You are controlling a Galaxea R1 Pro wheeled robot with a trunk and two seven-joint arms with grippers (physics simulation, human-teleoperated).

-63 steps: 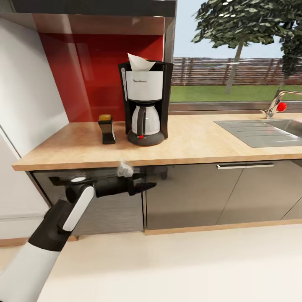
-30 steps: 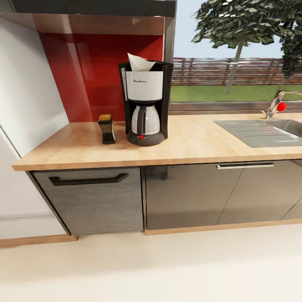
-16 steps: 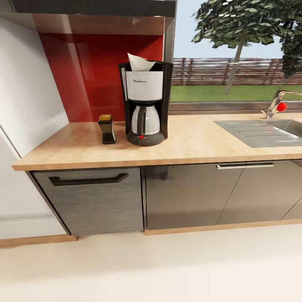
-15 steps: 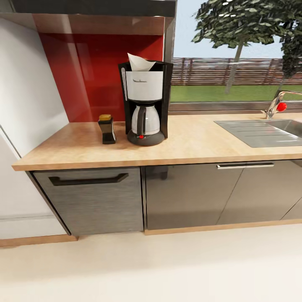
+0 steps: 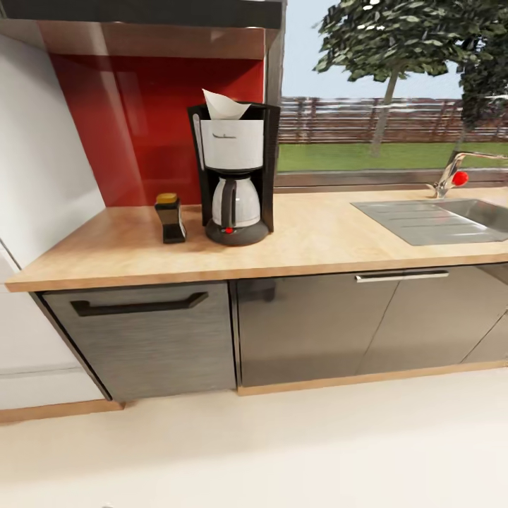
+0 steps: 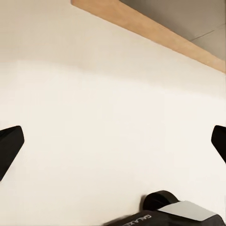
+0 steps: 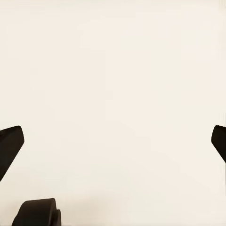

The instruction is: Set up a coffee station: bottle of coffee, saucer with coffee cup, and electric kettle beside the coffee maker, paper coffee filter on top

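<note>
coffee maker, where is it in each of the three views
Head view: coffee maker stands upper left of centre on the kitchen countertop.
Left wrist view: not in it.
Right wrist view: not in it.
Shared landmark: the pale floor, which both wrist cameras face.

**A domestic kitchen**

A long wood-grain countertop (image 5: 317, 243) runs above grey cabinet fronts (image 5: 303, 328). On it stands a drip coffee maker (image 5: 233, 173); to that machine's right lie a steel sink (image 5: 434, 220) and tap (image 5: 451, 173), behind it a red splashback (image 5: 152, 127) and a garden window (image 5: 395, 106).
</note>
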